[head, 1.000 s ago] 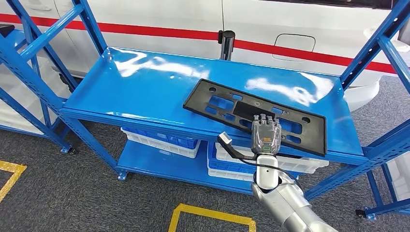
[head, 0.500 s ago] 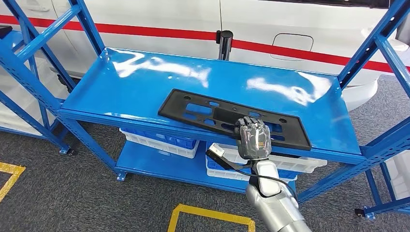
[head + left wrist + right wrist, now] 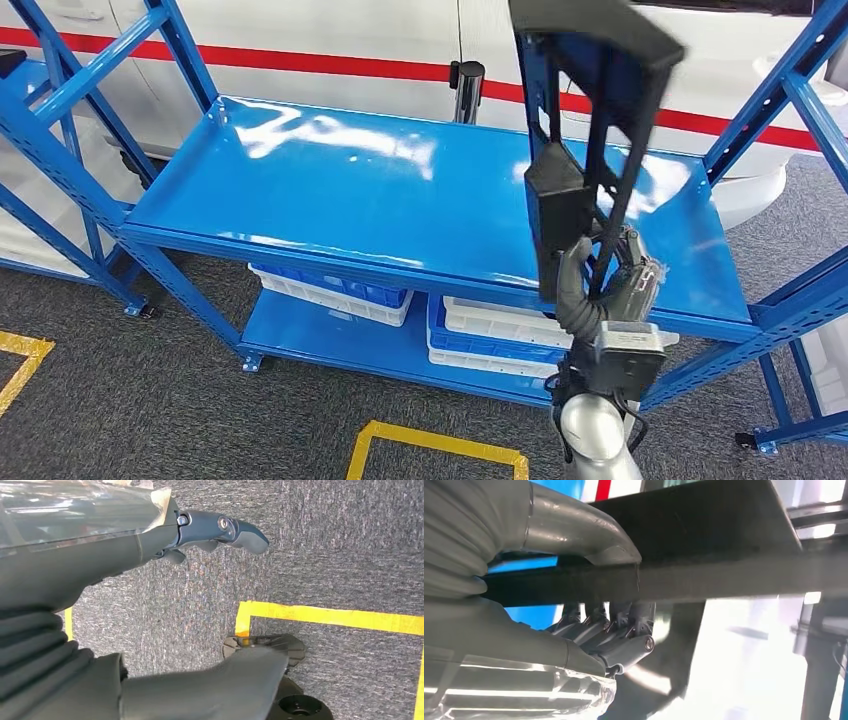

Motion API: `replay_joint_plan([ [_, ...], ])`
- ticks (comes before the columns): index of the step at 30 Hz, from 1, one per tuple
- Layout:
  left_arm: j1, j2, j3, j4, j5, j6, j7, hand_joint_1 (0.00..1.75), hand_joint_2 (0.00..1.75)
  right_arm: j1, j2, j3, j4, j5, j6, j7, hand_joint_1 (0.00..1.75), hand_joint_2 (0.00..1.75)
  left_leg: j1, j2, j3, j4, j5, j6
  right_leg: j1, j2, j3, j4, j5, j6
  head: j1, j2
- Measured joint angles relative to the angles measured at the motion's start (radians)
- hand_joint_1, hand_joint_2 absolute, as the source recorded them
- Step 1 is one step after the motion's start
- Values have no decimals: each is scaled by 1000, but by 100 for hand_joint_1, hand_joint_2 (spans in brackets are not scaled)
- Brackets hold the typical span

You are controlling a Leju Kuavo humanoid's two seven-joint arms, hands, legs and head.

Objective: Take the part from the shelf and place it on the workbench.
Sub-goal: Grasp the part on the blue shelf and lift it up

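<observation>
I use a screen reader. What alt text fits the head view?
The right robot hand holds a black plastic part upright, lifted off the blue shelf. White bins sit on the lower level.

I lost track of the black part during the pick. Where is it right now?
In the head view the black part stands upright on the right, off the blue shelf, gripped at its lower end by the right hand.

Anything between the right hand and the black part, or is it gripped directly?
Nothing lies between them. In the right wrist view the right hand grips the black part directly, thumb on one face, fingers on the other; the head view agrees.
</observation>
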Motion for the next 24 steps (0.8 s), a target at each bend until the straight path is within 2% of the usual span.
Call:
replay_joint_plan([
  [4, 0, 1, 16, 0, 3, -8, -14, 0, 175, 30, -10, 0, -51, -175, 153, -10, 175, 175, 0, 0, 0, 0, 0, 0, 0, 0, 0, 0, 0, 0, 0, 0],
  [7, 0, 1, 22, 0, 4, -6, -22, 0, 175, 46, -14, 0, -64, -216, 223, -9, 175, 175, 0, 0, 0, 0, 0, 0, 0, 0, 0, 0, 0, 0, 0, 0],
  [16, -3, 1, 59, 0, 39, 14, -8, 0, 175, 48, -15, 60, -53, -200, 378, 40, 175, 175, 1, 0, 0, 0, 0, 0, 0, 0, 0, 0, 0, 0, 0, 0],
  [24, -3, 1, 94, 0, 61, 25, -19, 0, 175, 43, -16, 114, 2, -181, 408, 56, 175, 175, 0, 0, -1, 0, 0, 0, 0, 0, 0, 0, 0, 0, 0, 0],
])
